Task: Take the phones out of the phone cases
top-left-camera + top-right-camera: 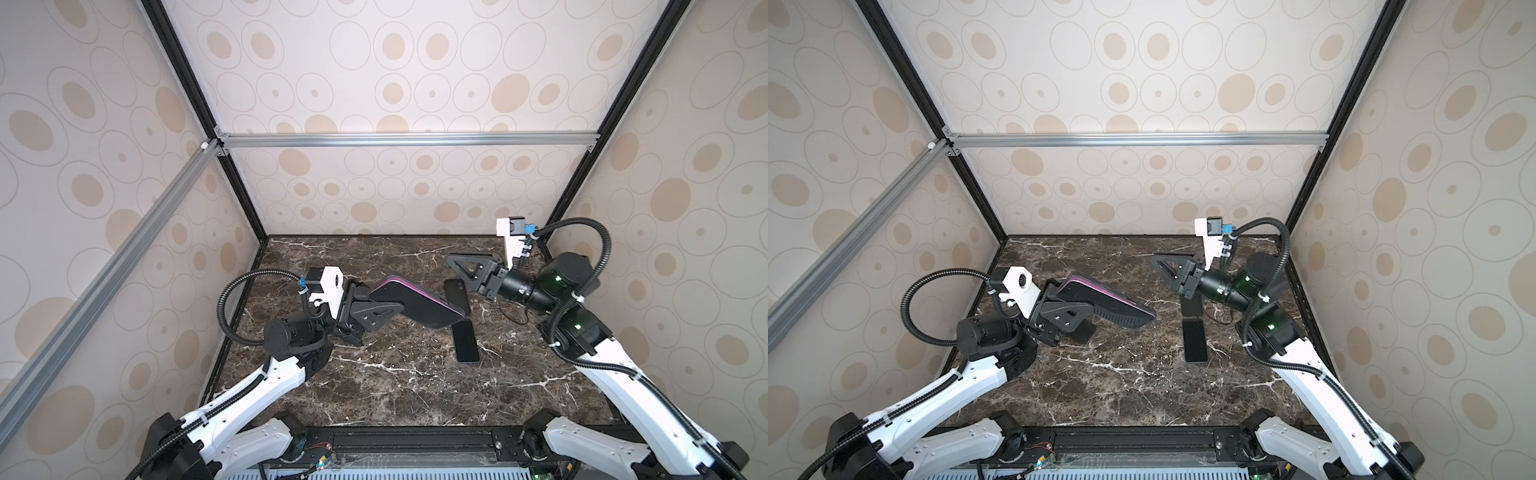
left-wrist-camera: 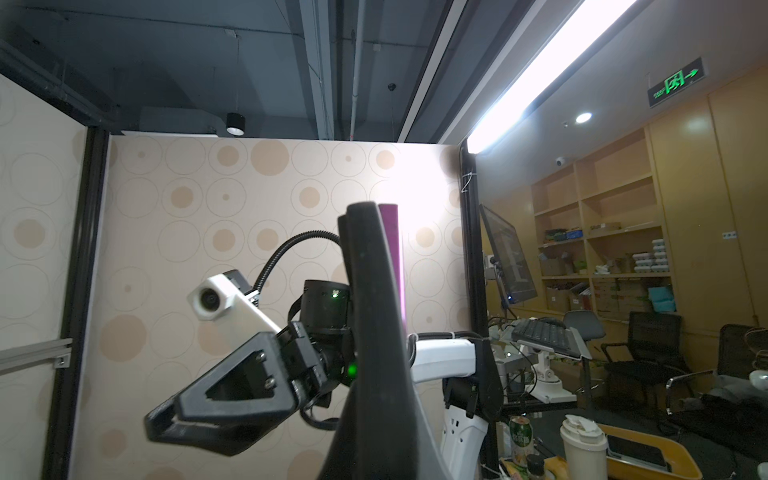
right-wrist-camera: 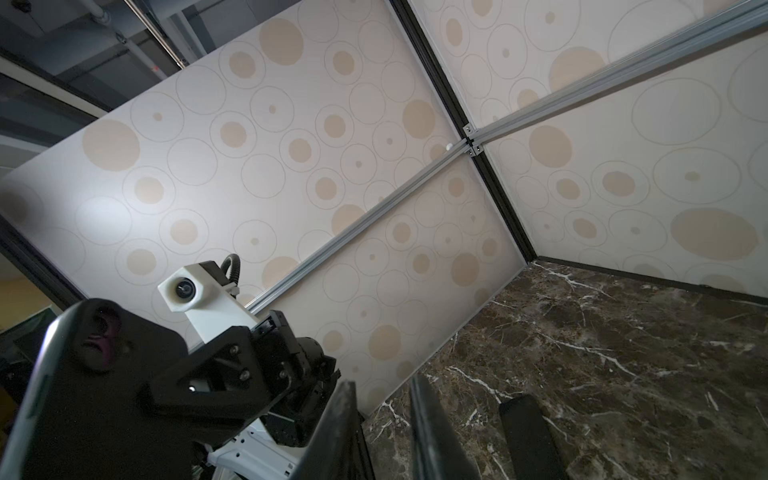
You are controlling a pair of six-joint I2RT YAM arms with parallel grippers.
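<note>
Left fingers (image 1: 376, 313) (image 1: 1065, 313): pressed together on the left end of the phone case, holding it clear of the bench.
Phone case (image 1: 415, 305) (image 1: 1113, 307): black shell with a purple line along its edge. It is tilted, with the gripped end high and the right end low, left of centre. The right wrist view shows its black back (image 3: 83, 395) with a camera cut-out.
Case contents: cannot be told from these views.
Right fingers (image 1: 473, 270) (image 1: 1177, 270): slightly spread with a narrow gap and nothing between them, as the right wrist view shows (image 3: 428, 415). They are raised just right of centre, pointing left, apart from the case.
Phone (image 1: 465, 341) (image 1: 1195, 341): lies flat on the bench, dark screen up, right of centre and near the low end of the case. Neither arm touches it.
Dark slab (image 1: 454, 291) (image 1: 1192, 309) (image 3: 528, 436): phone-shaped, flat on the bench just beyond the phone and below the right fingers. Its type cannot be determined.
Bench (image 1: 374, 395) (image 1: 1100, 395): dark marble pattern with white veins.
</note>
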